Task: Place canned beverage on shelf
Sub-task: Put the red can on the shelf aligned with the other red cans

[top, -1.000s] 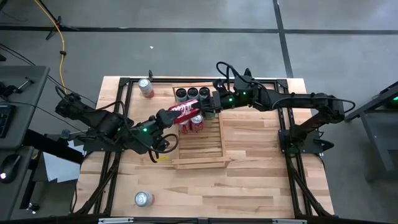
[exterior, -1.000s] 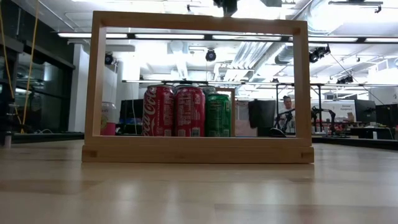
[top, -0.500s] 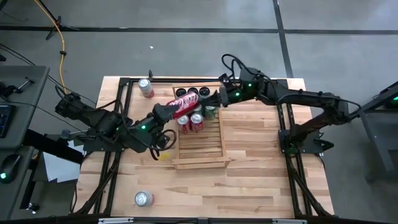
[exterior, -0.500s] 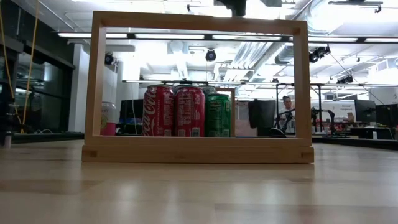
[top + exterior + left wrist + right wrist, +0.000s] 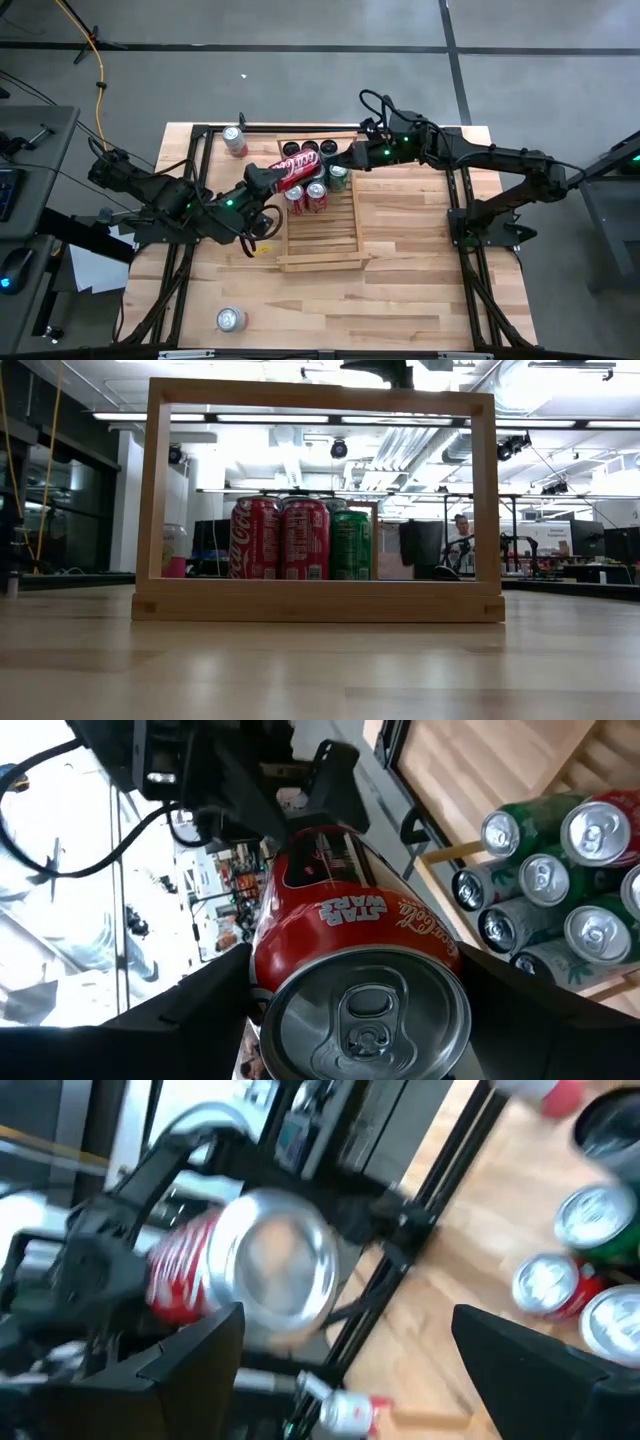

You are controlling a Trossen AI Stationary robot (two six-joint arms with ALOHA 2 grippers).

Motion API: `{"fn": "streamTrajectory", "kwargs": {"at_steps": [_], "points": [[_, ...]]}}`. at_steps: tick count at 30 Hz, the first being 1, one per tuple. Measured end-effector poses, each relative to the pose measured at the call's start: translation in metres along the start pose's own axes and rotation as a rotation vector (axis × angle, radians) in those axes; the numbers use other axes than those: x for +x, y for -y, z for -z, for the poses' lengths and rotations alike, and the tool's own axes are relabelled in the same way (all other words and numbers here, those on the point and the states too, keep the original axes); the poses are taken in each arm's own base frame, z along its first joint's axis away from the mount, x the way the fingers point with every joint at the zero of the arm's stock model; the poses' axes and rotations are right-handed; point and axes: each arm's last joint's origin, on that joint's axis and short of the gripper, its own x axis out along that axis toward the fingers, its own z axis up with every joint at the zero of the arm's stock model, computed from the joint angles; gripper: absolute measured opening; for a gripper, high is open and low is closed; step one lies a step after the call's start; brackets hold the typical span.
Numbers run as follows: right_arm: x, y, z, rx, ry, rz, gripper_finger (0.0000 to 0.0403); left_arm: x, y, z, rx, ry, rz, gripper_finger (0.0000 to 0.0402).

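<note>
Red can [image 5: 300, 170] horizontal in left gripper [image 5: 278, 176], base toward right gripper [image 5: 345, 160].

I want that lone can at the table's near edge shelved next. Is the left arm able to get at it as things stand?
Probably not yet: the left claw is shut on a red can above the shelf. Otherwise, bare tabletop lies open toward the lone can.

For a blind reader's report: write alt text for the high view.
Seen from above, the left gripper holds a red can on its side over the cans already standing at the far end of the shelf. The right gripper is open just beyond it. Two more cans stand on the table.
</note>
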Motion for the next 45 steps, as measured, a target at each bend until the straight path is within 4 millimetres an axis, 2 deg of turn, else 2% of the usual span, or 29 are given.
{"fn": "streamTrajectory", "kwargs": {"at_steps": [6, 11, 14, 21, 28, 34, 40, 45], "points": [[0.0, 0.001, -0.002, -0.003, 0.063, 0.032, 0.0344, 0.0, 0.001, -0.001, 0.001, 0.038, 0.019, 0.0284], [0.0, -0.007, -0.003, -0.088, 0.007, -0.09, 0.0344, 0.0, 0.001, -0.001, 0.001, 0.038, 0.018, 0.0283], [0.0, -0.01, -0.002, -0.101, 0.016, -0.103, 0.0345, 0.0, 0.001, -0.001, 0.001, 0.038, 0.018, 0.0283], [0.0, -0.005, -0.001, -0.119, 0.013, -0.043, 0.0386, 0.0, 0.001, -0.001, 0.003, 0.037, 0.019, 0.0283], [-0.002, -0.003, -0.008, -0.028, 0.024, -0.058, 0.0393, 0.0, 0.001, -0.001, 0.009, 0.033, 0.017, 0.0283], [-0.001, 0.002, -0.002, 0.072, -0.021, -0.004, 0.0394, -0.001, 0.0, 0.001, 0.053, 0.026, 0.009, 0.0283], [0.0, -0.006, -0.003, 0.106, 0.007, -0.069, 0.0394, 0.001, -0.003, 0.003, 0.022, 0.024, 0.001, 0.0283], [0.014, -0.012, 0.002, 0.133, 0.002, -0.153, 0.0394, 0.007, -0.011, 0.002, -0.036, 0.05, -0.023, 0.0283]]}}
